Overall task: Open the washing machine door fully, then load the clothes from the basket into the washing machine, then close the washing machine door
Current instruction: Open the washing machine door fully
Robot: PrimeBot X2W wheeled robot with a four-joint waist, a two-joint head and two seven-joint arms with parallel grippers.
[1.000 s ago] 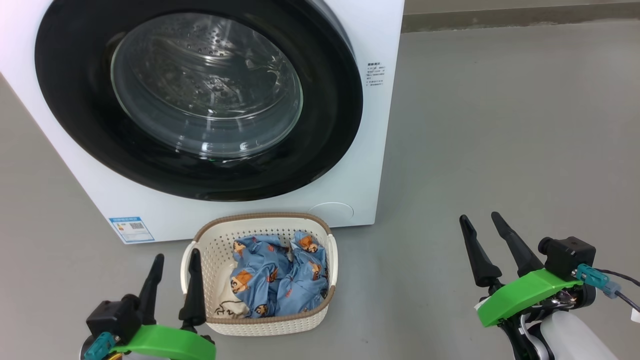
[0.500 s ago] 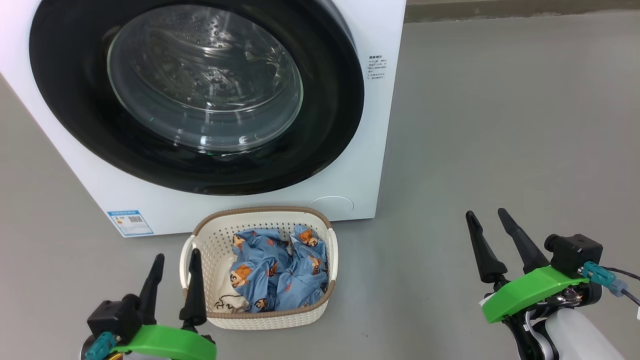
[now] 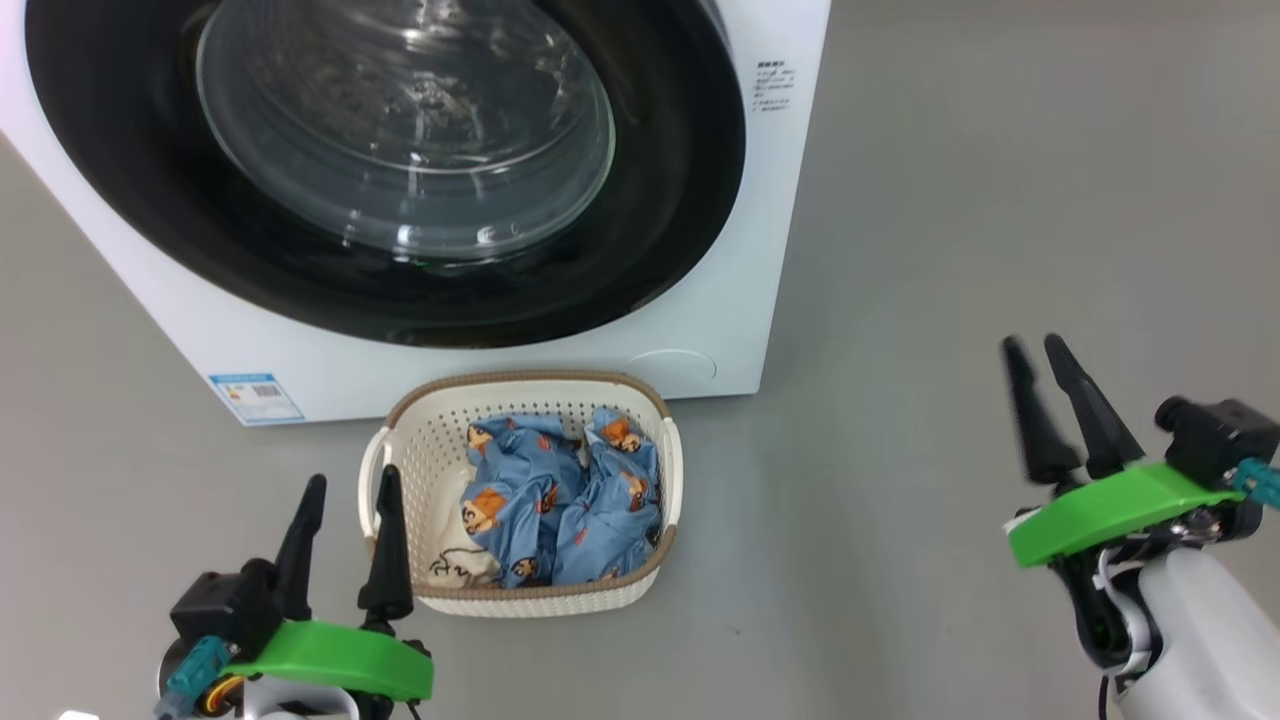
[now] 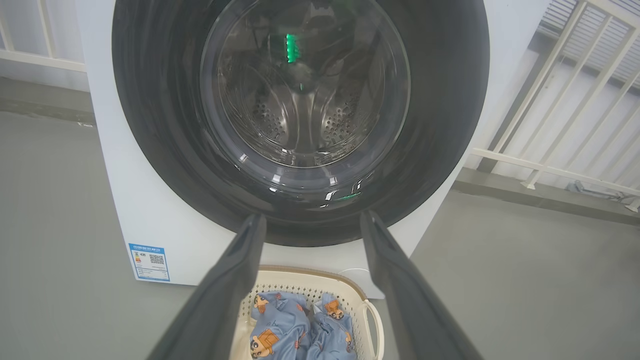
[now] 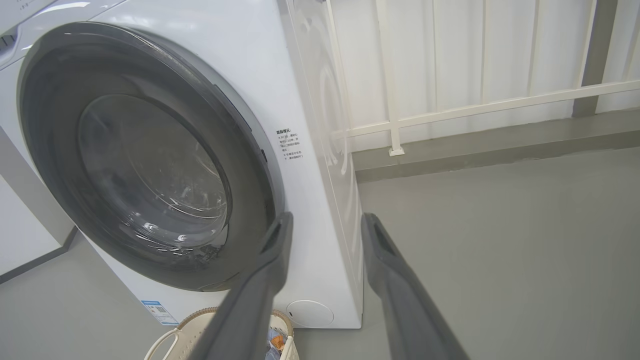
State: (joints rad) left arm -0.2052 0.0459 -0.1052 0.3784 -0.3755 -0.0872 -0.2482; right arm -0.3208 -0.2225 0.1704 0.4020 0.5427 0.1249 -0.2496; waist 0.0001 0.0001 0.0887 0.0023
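Observation:
The white washing machine (image 3: 700, 300) stands ahead, and its glossy black washing machine door (image 3: 400, 150) lies flat against the front. On the floor before it sits the cream basket (image 3: 520, 382), holding the blue bear-print clothes (image 3: 560, 510). My left gripper (image 3: 350, 478) is open and empty beside the basket's left handle. Its wrist view looks between its own fingers, the left gripper (image 4: 312, 216), at the door (image 4: 300, 100) and the basket (image 4: 372, 320). My right gripper (image 3: 1035, 343) is off to the right over bare floor, its fingers close but apart and empty. In its wrist view, the right gripper (image 5: 327, 217) points at the machine's right front corner (image 5: 310, 150).
A blue label sticker (image 3: 255, 395) marks the machine's lower left front, and a round cover (image 3: 670, 365) sits at its lower right. Grey floor (image 3: 950, 250) stretches to the right of the machine. A white railing (image 5: 475, 105) runs along the wall behind it.
My right gripper has risen and shifted right, and its fingers have drawn closer together. The head camera has tilted, shifting the whole picture. The left gripper holds still.

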